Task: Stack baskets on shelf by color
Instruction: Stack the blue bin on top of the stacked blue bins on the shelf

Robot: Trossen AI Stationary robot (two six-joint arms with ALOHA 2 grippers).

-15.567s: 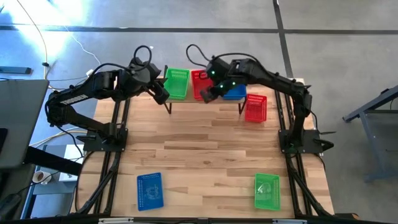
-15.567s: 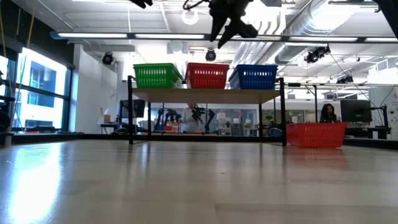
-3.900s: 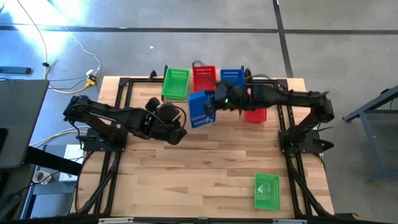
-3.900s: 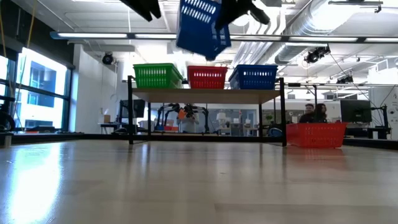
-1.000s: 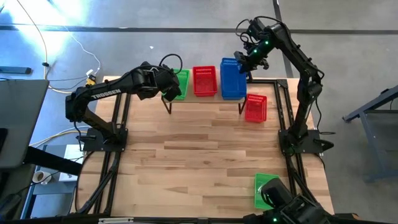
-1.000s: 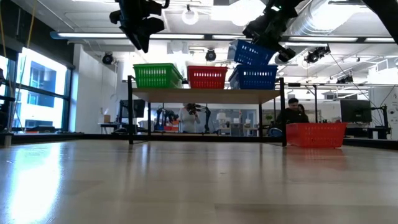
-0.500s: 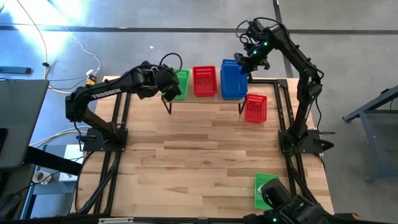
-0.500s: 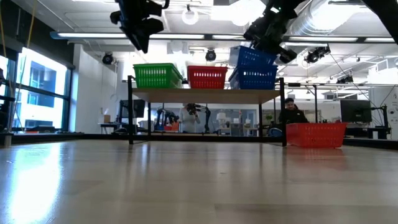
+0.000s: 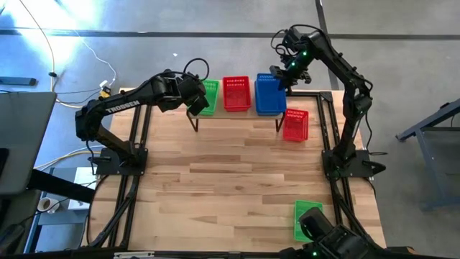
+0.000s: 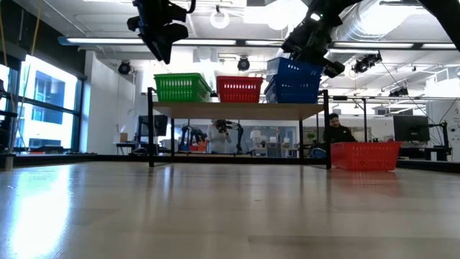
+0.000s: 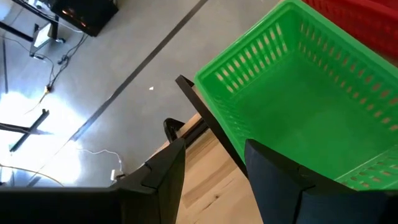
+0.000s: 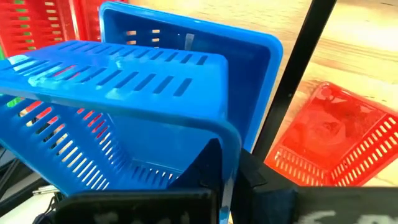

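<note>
On the shelf (image 10: 237,109) stand a green basket (image 9: 208,97), a red basket (image 9: 236,93) and a blue basket (image 12: 249,68). A second blue basket (image 9: 269,92) sits tilted in the lower blue one, and my right gripper (image 9: 284,72) is shut on it above the shelf's far right. My left gripper (image 11: 214,180) hovers open above the left end of the green basket (image 11: 311,106), touching nothing. A further red basket (image 9: 295,124) rests on the table right of the shelf. Another green basket (image 9: 307,216) lies near the front right. My right gripper pinches the upper blue basket's right long side wall at its rim (image 12: 221,140), toward the basket's far end. The fingers come from the far side, slanting down. The basket tilts, far end raised, with its lower part inside the blue basket on the shelf (image 10: 295,90).
Black shelf legs (image 9: 194,122) stand at the back of the table. The wooden tabletop (image 9: 237,180) in front of the shelf is bare. A dark object (image 9: 330,241) overlaps the near green basket at the front edge. A person (image 10: 334,133) sits in the room beyond.
My right gripper has gone down toward the shelf with the blue basket. The basket has sunk from a steep tilt above the lower blue basket to a flatter tilt partly inside it.
</note>
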